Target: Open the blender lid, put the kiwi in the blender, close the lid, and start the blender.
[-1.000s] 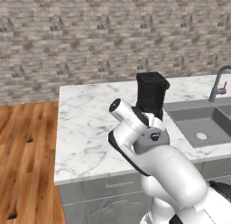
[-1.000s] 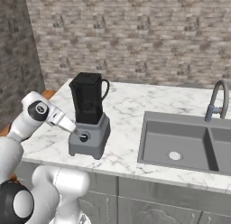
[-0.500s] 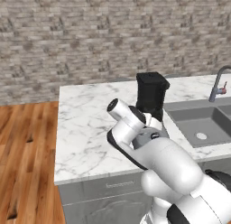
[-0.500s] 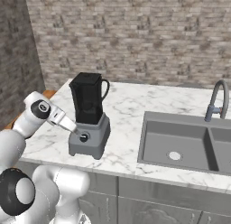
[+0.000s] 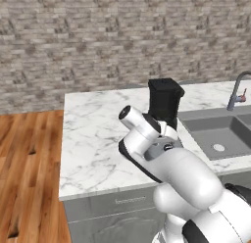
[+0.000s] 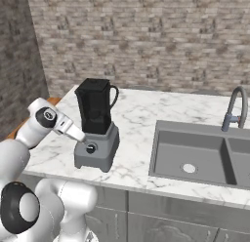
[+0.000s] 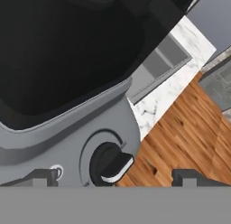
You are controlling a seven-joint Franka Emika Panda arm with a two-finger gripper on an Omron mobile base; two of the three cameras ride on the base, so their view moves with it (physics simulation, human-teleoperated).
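In the left base view the arm partly covers the blender point(image 5: 165, 103) below its jar — the grey base and knob are partly hidden, and the faucet point(image 5: 237, 90) is cut off by the right edge. In the hand view the blender's jar runs off the top and left edges, and the finger tips point(image 7: 187, 177) of the gripper point(image 7: 115, 178) barely clear the bottom — the sink point(image 6: 205, 155) is cropped at right in the right base view

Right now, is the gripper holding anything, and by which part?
Nothing held. The gripper is open at the blender base, its fingers spread either side of the knob without clamping it.
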